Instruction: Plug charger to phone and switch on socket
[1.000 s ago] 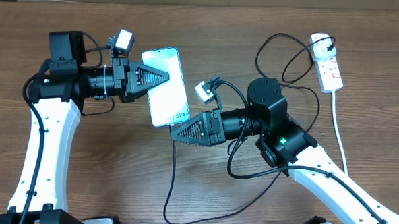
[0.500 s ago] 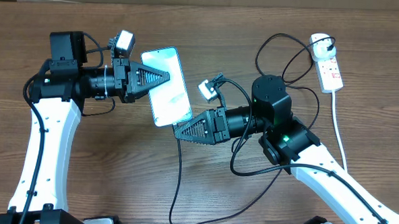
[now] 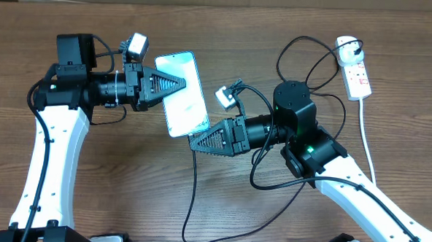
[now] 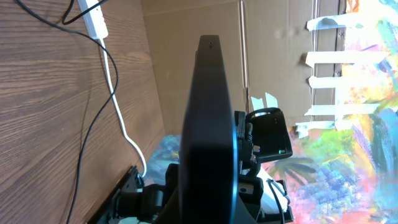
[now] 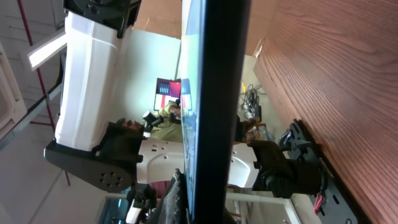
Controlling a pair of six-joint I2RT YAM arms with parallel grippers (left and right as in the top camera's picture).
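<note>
1. The socket (image 3: 355, 69) lies at the far right of the table (image 3: 111, 175). A black plug sits in its far end. Its thick white cord (image 3: 366, 135) runs off its near end towards the near right.
2. The charger (image 3: 193, 186) loops from that plug across the right side. It passes near the table's front edge and rises to the right gripper (image 3: 194, 143).
3. The phone (image 3: 187, 105) is left of the table's middle, between the two grippers.
4. The left gripper (image 3: 180, 82) reaches in from the left. Its fingers are clamped on the phone's far half.
5. The right gripper's fingers are closed on the charger's end, just at the phone's near end. The connector tip itself is hidden, so whether it is seated cannot be told.
6. Compared with a second ago, the right gripper has shifted to the right. The phone's near end has swung right with it, and the hanging cable has followed. Since half a second ago almost nothing has changed.
7. The phone's long axis runs far to near, with the near end leaning a little to the right. Its screen faces up and its near end points at the right gripper. Both wrist views see it edge-on as a dark bar.
</note>
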